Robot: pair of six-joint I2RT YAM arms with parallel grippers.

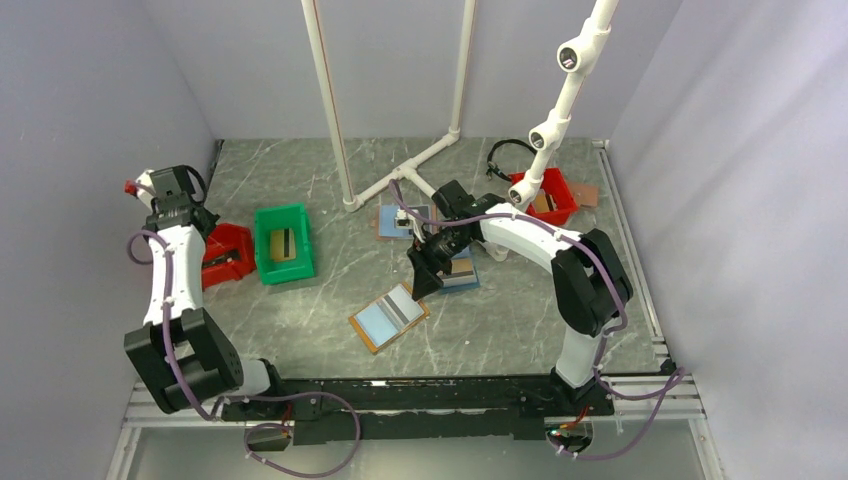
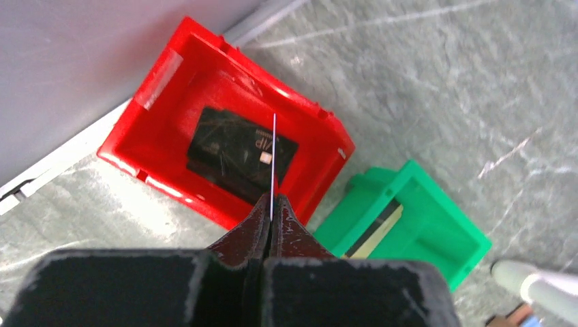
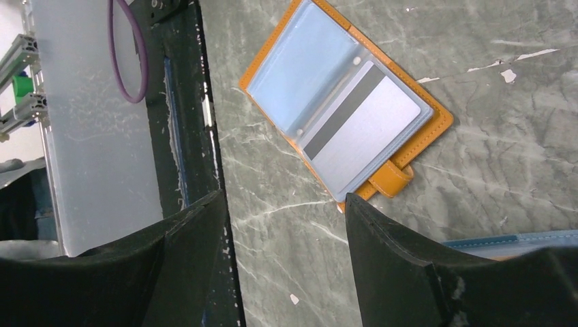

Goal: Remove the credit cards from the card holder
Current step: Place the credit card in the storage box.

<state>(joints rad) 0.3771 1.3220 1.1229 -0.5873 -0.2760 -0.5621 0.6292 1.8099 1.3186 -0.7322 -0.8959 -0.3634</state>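
Observation:
The card holder [image 1: 388, 318] [image 3: 344, 102] lies open on the table, orange-brown at the edges and light blue inside. A silver credit card [image 3: 364, 122] with a dark stripe sits in its right pocket. My right gripper [image 1: 425, 275] [image 3: 285, 197] hovers just beside the holder's clasp, open, with nothing between its fingers. My left gripper [image 1: 180, 205] [image 2: 272, 201] is shut on a thin credit card [image 2: 273, 160] seen edge-on, held above a red bin [image 2: 170, 82] at the far left. A dark card [image 2: 235, 146] lies in that bin.
A green bin [image 1: 283, 243] [image 2: 436, 225] with a tan card stands right of the red bin [image 1: 225, 255]. Two blue holders [image 1: 405, 220] [image 1: 462, 270] lie behind the right gripper. Another red bin [image 1: 545, 195] and white pipe posts [image 1: 335, 120] stand at the back.

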